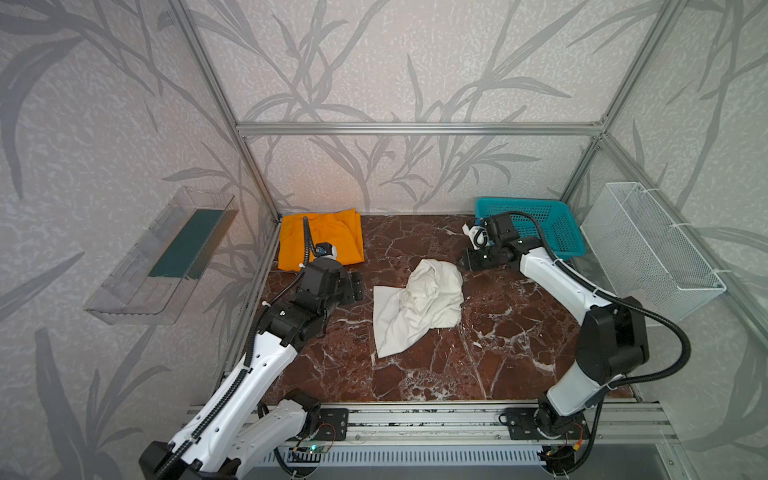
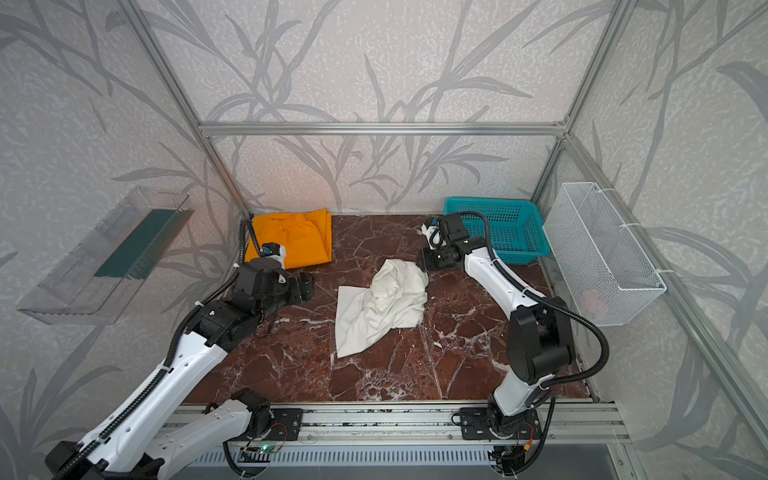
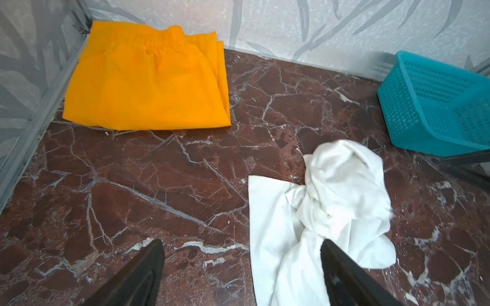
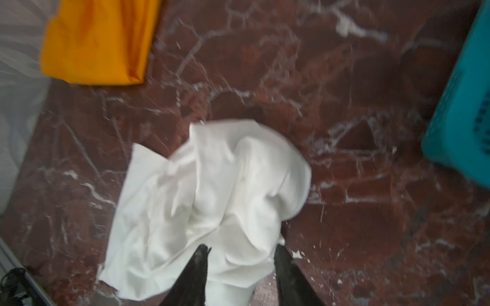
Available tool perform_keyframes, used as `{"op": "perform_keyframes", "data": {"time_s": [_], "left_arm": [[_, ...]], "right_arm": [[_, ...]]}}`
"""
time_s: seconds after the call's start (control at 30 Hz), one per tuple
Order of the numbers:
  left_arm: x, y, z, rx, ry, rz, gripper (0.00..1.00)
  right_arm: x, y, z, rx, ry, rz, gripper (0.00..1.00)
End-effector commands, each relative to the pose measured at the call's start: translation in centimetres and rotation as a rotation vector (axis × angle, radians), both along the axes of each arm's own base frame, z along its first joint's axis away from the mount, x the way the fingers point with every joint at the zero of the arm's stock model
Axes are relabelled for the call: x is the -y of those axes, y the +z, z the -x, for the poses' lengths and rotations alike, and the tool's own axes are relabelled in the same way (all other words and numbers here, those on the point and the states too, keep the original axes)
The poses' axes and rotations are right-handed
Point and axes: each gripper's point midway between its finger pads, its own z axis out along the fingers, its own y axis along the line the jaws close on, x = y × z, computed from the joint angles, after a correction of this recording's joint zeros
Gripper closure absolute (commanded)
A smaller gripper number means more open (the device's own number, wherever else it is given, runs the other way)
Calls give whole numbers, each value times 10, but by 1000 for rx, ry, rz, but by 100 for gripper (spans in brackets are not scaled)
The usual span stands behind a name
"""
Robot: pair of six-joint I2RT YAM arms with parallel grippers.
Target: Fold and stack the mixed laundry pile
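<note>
White shirt (image 1: 417, 305), crumpled on the tabletop (image 1: 519, 353), is light and limp; pinch its flat corner at seven o'clock. Left claw (image 3: 241, 241) gapes; right claw (image 4: 241, 247) parted, empty.

Two garments (image 1: 340, 241) (image 1: 419, 303), two baskets (image 1: 519, 200) (image 1: 648, 245), one tray (image 1: 124, 291)
</note>
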Motion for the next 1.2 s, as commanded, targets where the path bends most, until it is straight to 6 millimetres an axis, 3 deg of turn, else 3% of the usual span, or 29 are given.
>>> {"op": "perform_keyframes", "data": {"time_s": [0.0,0.1,0.27,0.47,0.53,0.73,0.87,1.03,1.17], "left_arm": [[13,-31,5,-102,-68,10,13],[22,-54,1,-160,-72,42,18],[30,-95,-2,-284,-30,77,21],[40,-140,9,-415,-21,139,21],[48,-152,14,-449,-40,177,23],[64,-189,34,-560,-61,270,29],[66,-206,42,-593,-57,282,32],[68,-220,38,-613,-45,282,42],[78,-228,30,-632,-48,294,51]], "right_arm": [[15,13,6,29,-62,53,53],[13,19,18,44,-24,63,45],[-27,30,29,57,126,-46,37],[-67,10,31,18,225,-49,35],[-78,-9,31,-8,251,-25,33],[-84,-43,37,-83,273,69,35],[-73,-63,38,-98,259,145,41],[-59,-76,34,-104,221,226,62],[-57,-74,32,-89,209,238,81]]}}
